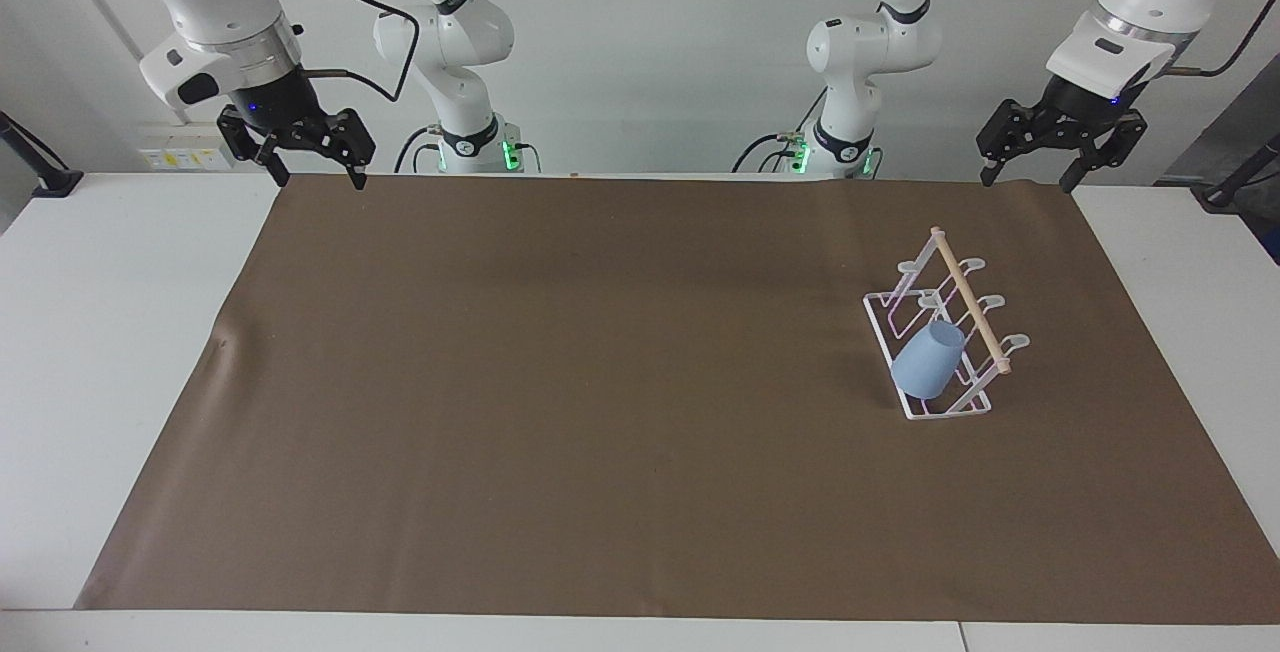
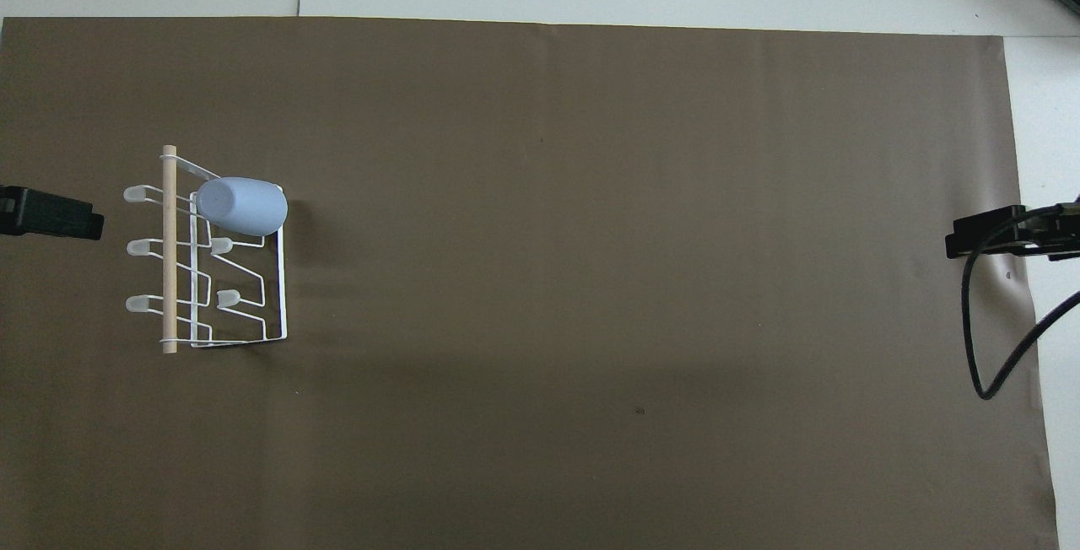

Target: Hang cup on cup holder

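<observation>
From the facing view the cup [image 1: 929,373] sits tilted on the cup holder [image 1: 945,332], both end effectors, left [image 1: 1030,172] and right [image 1: 313,172], wide and empty, while overhead its loose perch could let it slide off.

Bright even light, soft shadows, sharp focus, no glare

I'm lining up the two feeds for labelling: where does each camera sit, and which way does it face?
Facing view: high across the table, looking back at the robots; both arms show, cut off at the top, left end effector and right end effector open in the air, empty.
Overhead view: high above the robots' end, looking steeply down and forward; only end effector tips show at the side edges.
Shared: the cup on the holder, toward the left arm's end, on the brown mat.
</observation>
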